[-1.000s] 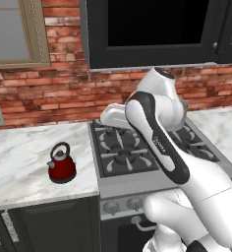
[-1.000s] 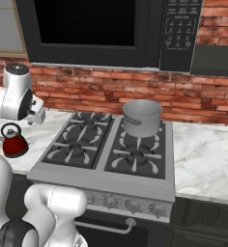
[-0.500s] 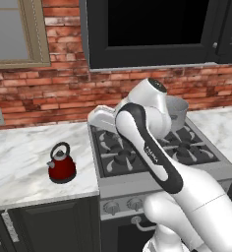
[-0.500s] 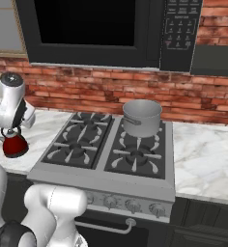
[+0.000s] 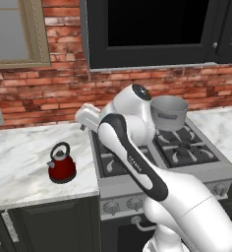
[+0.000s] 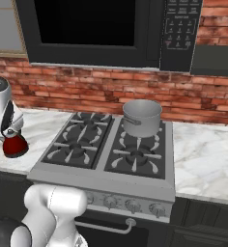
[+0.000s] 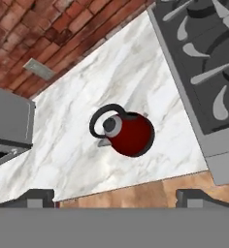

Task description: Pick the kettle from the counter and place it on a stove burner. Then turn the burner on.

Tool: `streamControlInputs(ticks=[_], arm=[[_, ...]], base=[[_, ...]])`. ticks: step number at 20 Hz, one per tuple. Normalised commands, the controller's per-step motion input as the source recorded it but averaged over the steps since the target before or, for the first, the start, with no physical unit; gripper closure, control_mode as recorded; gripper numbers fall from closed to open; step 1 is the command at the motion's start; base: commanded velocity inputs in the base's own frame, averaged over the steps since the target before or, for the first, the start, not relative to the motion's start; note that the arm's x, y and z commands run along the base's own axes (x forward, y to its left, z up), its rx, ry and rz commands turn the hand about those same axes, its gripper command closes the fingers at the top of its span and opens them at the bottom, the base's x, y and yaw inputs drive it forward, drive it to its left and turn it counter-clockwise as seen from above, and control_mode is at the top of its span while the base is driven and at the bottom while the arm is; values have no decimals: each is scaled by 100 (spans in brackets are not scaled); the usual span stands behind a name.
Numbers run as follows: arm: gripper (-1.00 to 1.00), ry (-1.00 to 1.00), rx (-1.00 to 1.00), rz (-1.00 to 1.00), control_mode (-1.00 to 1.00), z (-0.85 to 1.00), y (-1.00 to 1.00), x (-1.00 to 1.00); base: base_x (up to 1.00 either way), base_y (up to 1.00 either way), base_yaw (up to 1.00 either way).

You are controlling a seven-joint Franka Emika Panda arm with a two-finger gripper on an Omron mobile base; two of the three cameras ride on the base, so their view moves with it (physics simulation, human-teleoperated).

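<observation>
One kettle point(image 7: 127, 132) on tabletop point(image 7: 136, 77), at 12 o'clock beyond my released claw point(image 7: 115, 196); one pot point(image 6: 141, 117).

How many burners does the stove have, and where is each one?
4. Front left and front right sit near the knobs; back left is toward the brick wall; back right lies under the grey pot, partly hidden.

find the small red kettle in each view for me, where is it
Left base view: small glossy red round kettle at lower left, on the white marble counter.
Right base view: kettle at the far left edge.
Hand view: kettle at centre.
Shared landmark: the grey steel cooktop, beside the kettle.
</observation>
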Motion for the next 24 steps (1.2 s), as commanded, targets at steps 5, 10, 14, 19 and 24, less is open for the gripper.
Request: streamControlInputs(ticks=[5,10,14,19,24], arm=[[-100,10,18,-18,-100,-24,32,14],[-100,23,-3,-4,-100,-21,19,23],[-100,20,-2,0,-100,-17,5,14],[-100,25,-1,-1,-100,-22,14,40],[-100,26,-4,-1,-100,-24,17,48]], base=[[0,0,0],[0,0,0],[0,0,0],[0,0,0],[0,0,0]])
